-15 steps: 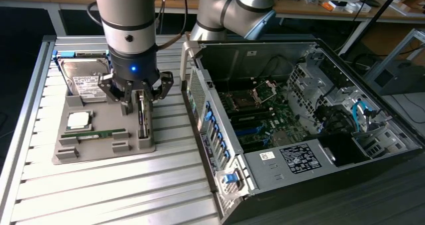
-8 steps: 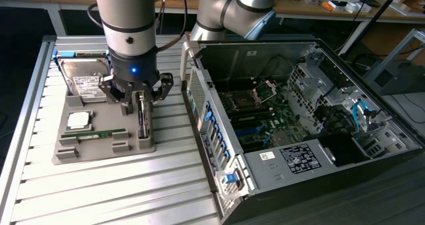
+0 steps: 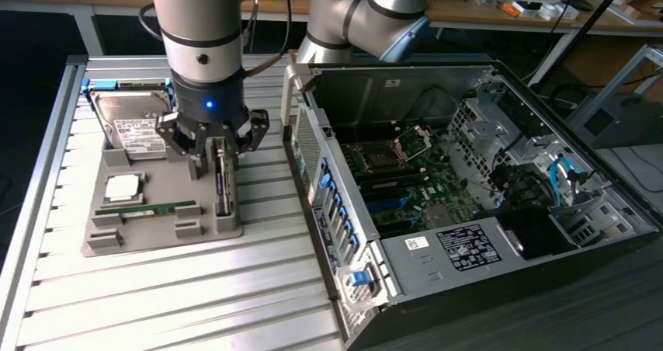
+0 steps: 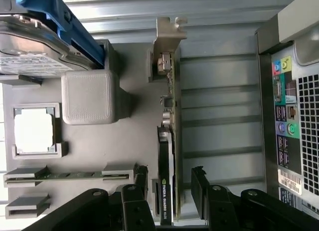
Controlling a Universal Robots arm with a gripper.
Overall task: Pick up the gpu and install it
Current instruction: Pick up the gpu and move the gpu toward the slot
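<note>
The gpu (image 3: 223, 192) stands on edge in a slot of the grey holder tray (image 3: 155, 227), a thin dark card with a pale metal bracket at one end. My gripper (image 3: 217, 163) hangs straight down over it, low and close. In the wrist view the gpu (image 4: 167, 111) runs edge-on between my two black fingers (image 4: 142, 181), with a gap on each side. The gripper (image 4: 170, 183) is open and straddles the card without touching it.
The holder tray also carries a silver hard drive (image 3: 135, 122) in a blue frame, a square processor (image 3: 123, 186) and a green memory stick (image 3: 145, 209). An open computer case (image 3: 456, 188) with its motherboard exposed lies at the exterior view's right, close to the tray.
</note>
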